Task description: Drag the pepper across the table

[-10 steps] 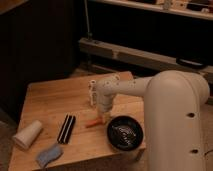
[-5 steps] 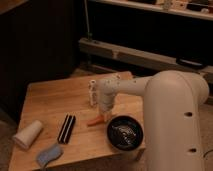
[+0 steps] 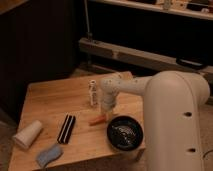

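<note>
- The fingers of the gripper (image 3: 105, 111) point straight down at the table and are slightly apart. Whether they pinch anything cannot be told.
- The small slim orange tapered pepper (image 3: 98, 120) is right at the fingertips. Its right end is touching them, and its left end points out to the left.
- The pepper sits near the middle of the table's right half, between the long black ridged rectangular brush (image 3: 66, 128) on its left and the round black bowl (image 3: 125, 133) on its right. It is close to the bowl's rim but apart from it.
- The arm's white wrist (image 3: 112, 89) stands upright above the gripper. The thick white forearm (image 3: 170, 95) reaches in from the right, level over the table's right edge, and bends down at the wrist.
- A small white upright thing (image 3: 92, 92) stands just left of the wrist.
- The pepper looks carrot-like, bright orange, and shorter than the brush.
- On the small low table with a light wooden plank top (image 3: 55, 100), a white paper cup (image 3: 28, 134) lies on its side at the front left, with a blue-grey sponge (image 3: 48, 155) near the front edge.
</note>
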`<state>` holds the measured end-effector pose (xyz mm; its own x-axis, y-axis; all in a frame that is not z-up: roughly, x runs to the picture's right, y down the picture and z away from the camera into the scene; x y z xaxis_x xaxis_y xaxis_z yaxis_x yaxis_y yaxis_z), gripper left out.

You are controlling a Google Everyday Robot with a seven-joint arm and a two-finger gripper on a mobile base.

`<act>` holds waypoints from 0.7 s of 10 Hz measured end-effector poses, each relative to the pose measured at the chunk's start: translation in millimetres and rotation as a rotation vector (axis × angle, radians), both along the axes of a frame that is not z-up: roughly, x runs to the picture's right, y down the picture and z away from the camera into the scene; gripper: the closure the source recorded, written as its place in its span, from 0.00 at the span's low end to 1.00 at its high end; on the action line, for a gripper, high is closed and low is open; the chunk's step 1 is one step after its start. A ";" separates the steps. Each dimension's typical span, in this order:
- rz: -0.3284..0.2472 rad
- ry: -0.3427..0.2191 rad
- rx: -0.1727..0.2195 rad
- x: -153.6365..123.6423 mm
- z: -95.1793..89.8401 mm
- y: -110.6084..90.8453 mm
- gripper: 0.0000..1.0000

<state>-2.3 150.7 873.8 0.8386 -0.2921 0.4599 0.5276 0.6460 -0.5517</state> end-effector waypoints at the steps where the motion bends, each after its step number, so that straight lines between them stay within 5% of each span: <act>1: 0.000 0.000 0.000 0.2 -0.5 -0.8 0.81; 4: -0.007 0.016 0.003 11.5 3.8 -4.5 0.81; 7: -0.030 0.060 0.020 56.2 20.3 -25.9 0.81</act>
<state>53.9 124.9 894.1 0.8553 -0.3260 0.4027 0.5130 0.6419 -0.5699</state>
